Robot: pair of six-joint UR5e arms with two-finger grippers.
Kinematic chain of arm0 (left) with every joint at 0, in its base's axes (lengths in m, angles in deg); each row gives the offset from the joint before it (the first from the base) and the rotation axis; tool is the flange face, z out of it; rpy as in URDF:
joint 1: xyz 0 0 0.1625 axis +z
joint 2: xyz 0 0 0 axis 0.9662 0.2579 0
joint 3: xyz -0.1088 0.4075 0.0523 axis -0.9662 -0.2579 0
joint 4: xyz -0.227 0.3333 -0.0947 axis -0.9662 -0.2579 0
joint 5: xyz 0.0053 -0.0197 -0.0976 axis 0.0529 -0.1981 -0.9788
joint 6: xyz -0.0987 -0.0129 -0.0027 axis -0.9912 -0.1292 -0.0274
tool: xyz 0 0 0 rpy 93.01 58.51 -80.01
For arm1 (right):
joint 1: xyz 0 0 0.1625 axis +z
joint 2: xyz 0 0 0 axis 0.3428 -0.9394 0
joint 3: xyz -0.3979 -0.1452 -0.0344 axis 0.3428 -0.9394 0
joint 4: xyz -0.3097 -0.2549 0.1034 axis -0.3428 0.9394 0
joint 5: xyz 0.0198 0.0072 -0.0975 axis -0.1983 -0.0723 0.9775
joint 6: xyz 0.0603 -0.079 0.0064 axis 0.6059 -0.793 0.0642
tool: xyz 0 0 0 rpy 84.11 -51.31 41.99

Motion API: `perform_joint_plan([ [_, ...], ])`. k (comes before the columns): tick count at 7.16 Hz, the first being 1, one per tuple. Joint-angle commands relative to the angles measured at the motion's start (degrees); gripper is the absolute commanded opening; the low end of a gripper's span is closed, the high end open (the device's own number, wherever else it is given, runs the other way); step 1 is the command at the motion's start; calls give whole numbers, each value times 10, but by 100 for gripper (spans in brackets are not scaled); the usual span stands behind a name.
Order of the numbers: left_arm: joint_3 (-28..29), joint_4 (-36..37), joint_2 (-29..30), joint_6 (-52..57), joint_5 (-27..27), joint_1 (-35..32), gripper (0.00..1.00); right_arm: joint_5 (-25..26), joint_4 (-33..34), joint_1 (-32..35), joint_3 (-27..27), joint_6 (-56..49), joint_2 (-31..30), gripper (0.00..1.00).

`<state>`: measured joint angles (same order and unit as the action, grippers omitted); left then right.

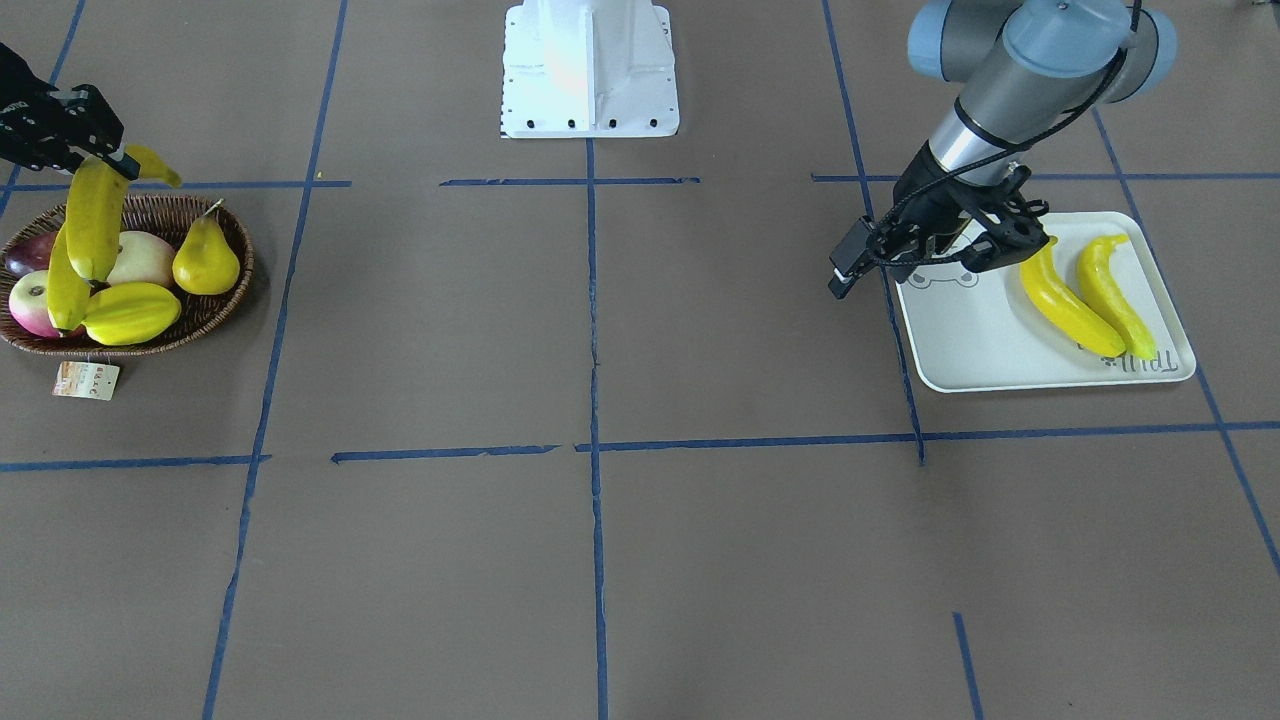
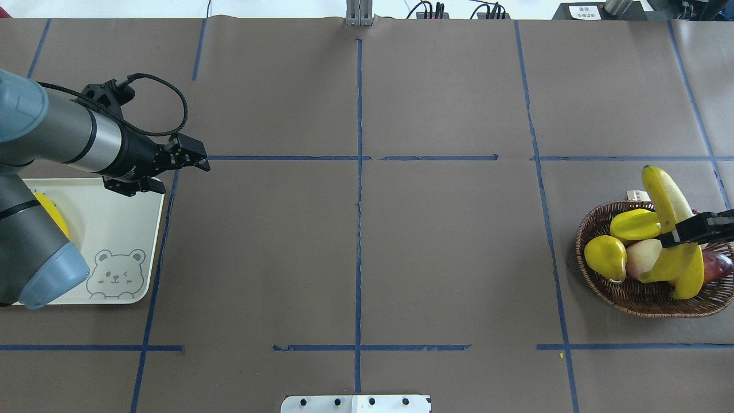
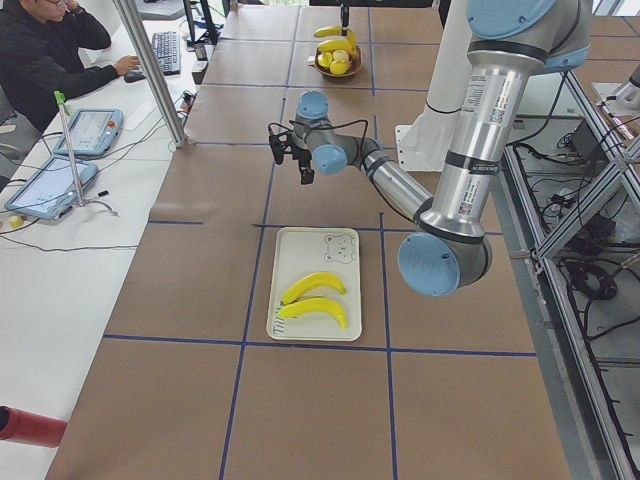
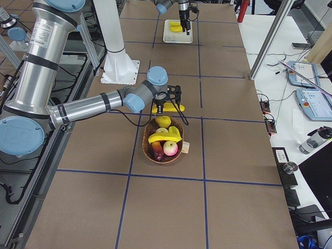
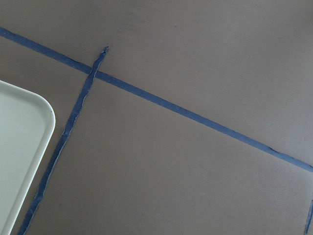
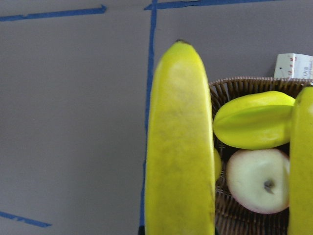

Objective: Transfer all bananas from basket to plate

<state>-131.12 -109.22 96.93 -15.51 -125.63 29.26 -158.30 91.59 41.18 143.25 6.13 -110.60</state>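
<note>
Right end effector [image 1: 105, 160] pinches the held banana [image 1: 95, 220] about mid-length, lifted clear of the basket [image 1: 238, 262] directly below it. It looks stiff, light and smooth-skinned. Mid-body across the curve is the right grip; further off-centre it would likely swivel. Under the end effector the basket holds 1 spare banana [image 1: 62, 290], a starfruit [image 1: 130, 312], a pear [image 1: 205, 260] and apples [image 1: 140, 258]. Left end effector [image 2: 199, 160] carries nothing; it's spread wide. The plate [image 1: 980, 340] just beside it holds 2 plated bananas [image 1: 1065, 300].
</note>
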Motion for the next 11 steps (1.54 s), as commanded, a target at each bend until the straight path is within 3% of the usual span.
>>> perform_joint_plan([
  [1,2,0,22,0,-1,1,100,-26,11,-9,-22,16,118,1],
  [3,16,-11,68,-28,-1,25,100,-9,6,-58,-62,115,224,1],
  [4,31,-56,96,-63,-1,30,100,27,3,-90,-61,169,259,1],
  [6,50,-239,102,-180,-1,37,99,89,2,-156,-59,249,331,2],
  [9,49,-253,162,-227,-1,73,99,209,2,-268,-58,311,402,2],
  [11,50,-252,180,-232,0,88,99,248,2,-310,-57,313,414,2],
])
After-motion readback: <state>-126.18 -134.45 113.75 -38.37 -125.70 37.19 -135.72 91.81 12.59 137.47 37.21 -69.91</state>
